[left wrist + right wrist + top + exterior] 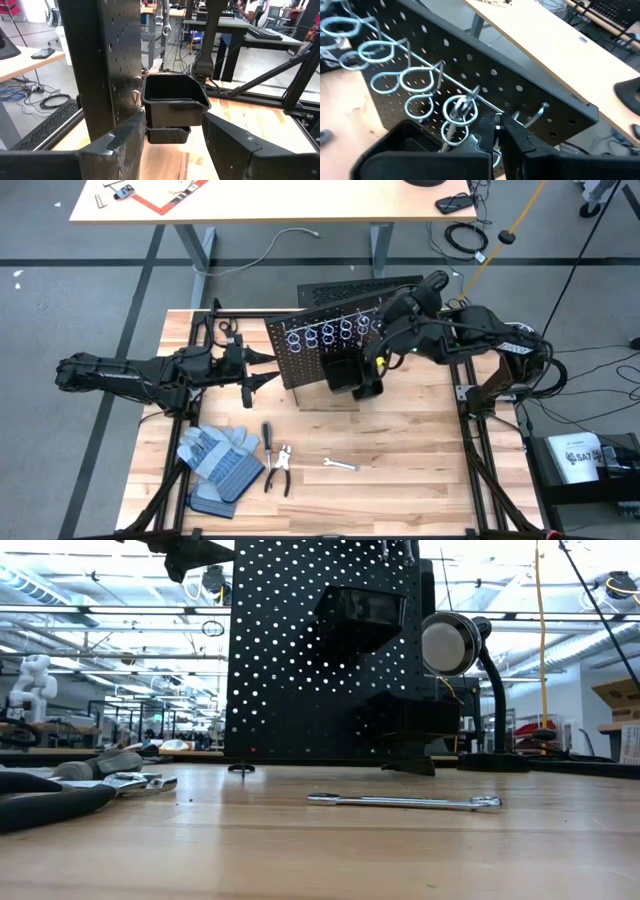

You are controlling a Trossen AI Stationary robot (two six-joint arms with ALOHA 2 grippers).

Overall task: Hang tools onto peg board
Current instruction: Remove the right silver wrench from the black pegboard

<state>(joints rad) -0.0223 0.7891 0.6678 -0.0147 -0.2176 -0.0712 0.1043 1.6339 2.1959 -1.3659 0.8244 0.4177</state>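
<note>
The black peg board (318, 348) stands upright on the middle of the table, with a row of silver ring holders (395, 80) and black bins (172, 97) on its front. A silver wrench (461, 111) sticks down through one ring. My right gripper (497, 127) is shut just in front of the board, beside that ring, and nothing shows between its tips. My left gripper (175, 145) waits open and level off the board's left edge. A screwdriver (268, 435), pliers (280, 470) and another wrench (340, 465) lie flat on the table.
Grey-and-blue work gloves (218, 460) lie at the near left next to the pliers. A bare hook (540, 112) juts from the board beside my right gripper. A black desk lamp (455, 645) stands behind the board. Bare wood lies to the near right of the loose wrench.
</note>
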